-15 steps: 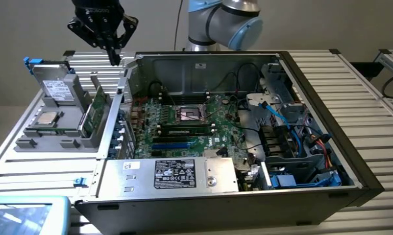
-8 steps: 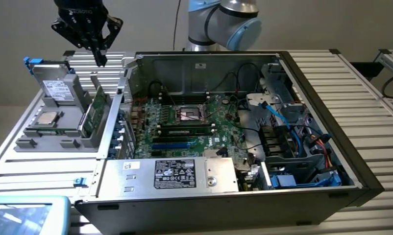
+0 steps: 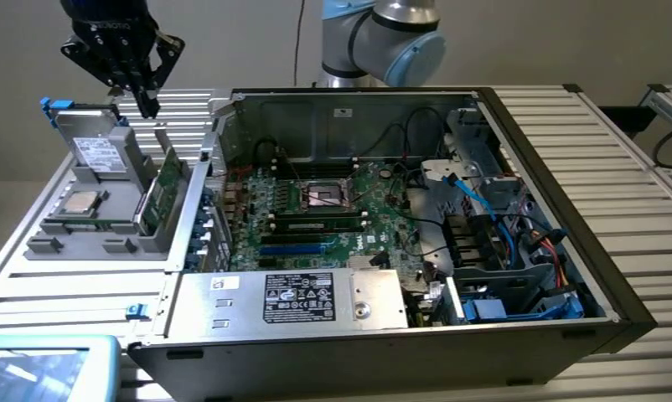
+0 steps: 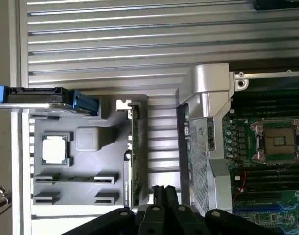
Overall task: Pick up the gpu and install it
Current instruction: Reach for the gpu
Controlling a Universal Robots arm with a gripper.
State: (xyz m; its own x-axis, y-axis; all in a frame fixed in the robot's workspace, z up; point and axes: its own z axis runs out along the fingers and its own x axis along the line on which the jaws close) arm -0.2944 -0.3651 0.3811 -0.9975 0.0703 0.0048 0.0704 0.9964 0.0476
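Hovering over grey holder [image 3: 62, 224] with gripper [image 3: 148, 107] closed tight, gripping nothing. Noting gpu [image 3: 164, 186] standing on edge in holder slot, below fingertips, not touching. Noting drive [image 3: 95, 146] upright at holder's far end, cpu [image 3: 84, 202] lying flat beside gpu. Seeing open case [image 3: 537, 126] sitting toward exterior view's right, motherboard [image 3: 313, 201] exposed.

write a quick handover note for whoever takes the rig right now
Gripper: shut, empty, hanging above the holder, near the gpu's top edge, not touching it.
Gpu: standing on edge in the grey holder, at the exterior view's left of the open case.
Done: nothing so far; the gpu is not lifted.
Left: pick up the gpu and seat it on the motherboard in the case.
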